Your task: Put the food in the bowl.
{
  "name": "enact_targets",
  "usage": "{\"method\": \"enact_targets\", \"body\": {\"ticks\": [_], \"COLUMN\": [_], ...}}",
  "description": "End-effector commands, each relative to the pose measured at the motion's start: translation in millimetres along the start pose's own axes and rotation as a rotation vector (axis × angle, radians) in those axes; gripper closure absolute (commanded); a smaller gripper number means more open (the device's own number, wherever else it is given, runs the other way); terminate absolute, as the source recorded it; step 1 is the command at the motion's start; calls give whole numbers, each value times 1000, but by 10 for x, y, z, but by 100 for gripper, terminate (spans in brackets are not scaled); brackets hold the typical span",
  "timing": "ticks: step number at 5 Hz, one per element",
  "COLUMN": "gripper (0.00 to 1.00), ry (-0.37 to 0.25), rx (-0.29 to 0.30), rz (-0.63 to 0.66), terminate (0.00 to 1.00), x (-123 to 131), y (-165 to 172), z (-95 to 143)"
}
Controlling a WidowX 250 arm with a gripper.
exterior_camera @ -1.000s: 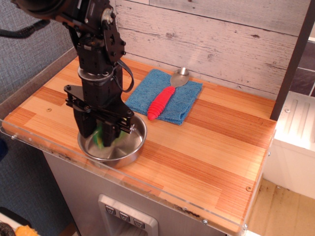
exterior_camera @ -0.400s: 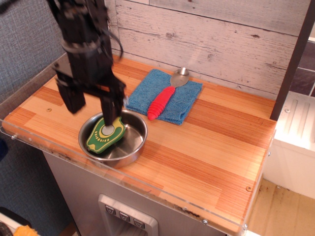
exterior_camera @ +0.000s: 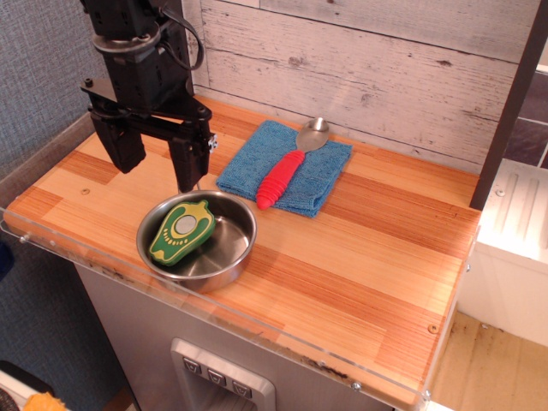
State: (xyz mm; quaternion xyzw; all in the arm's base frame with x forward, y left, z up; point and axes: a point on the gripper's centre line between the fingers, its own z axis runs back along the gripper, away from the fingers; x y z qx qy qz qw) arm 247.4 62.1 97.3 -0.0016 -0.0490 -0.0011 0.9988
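The green toy pepper half (exterior_camera: 181, 231) with a yellow outline and pale round centre lies flat inside the shiny steel bowl (exterior_camera: 231, 257) near the table's front left edge. My black gripper (exterior_camera: 156, 175) hangs above the bowl's back left rim, its two fingers (exterior_camera: 187, 164) spread wide apart and empty. It touches neither the pepper nor the bowl.
A red-handled metal spoon (exterior_camera: 286, 170) lies on a folded blue cloth (exterior_camera: 321, 175) behind and right of the bowl. A whitewashed plank wall backs the wooden table (exterior_camera: 368, 248). A clear plastic lip runs along the front edge (exterior_camera: 282, 342).
The gripper was low in the bowl around the pepper; it let go, opened wide and rose up and back. The pepper now lies flat in the bowl.
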Motion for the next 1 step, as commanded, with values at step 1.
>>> {"method": "enact_targets", "body": {"ticks": [1], "gripper": [0], "ry": [-37], "rx": [13], "rz": [7], "terminate": [100], "x": [15], "y": [-15], "z": [122]}}
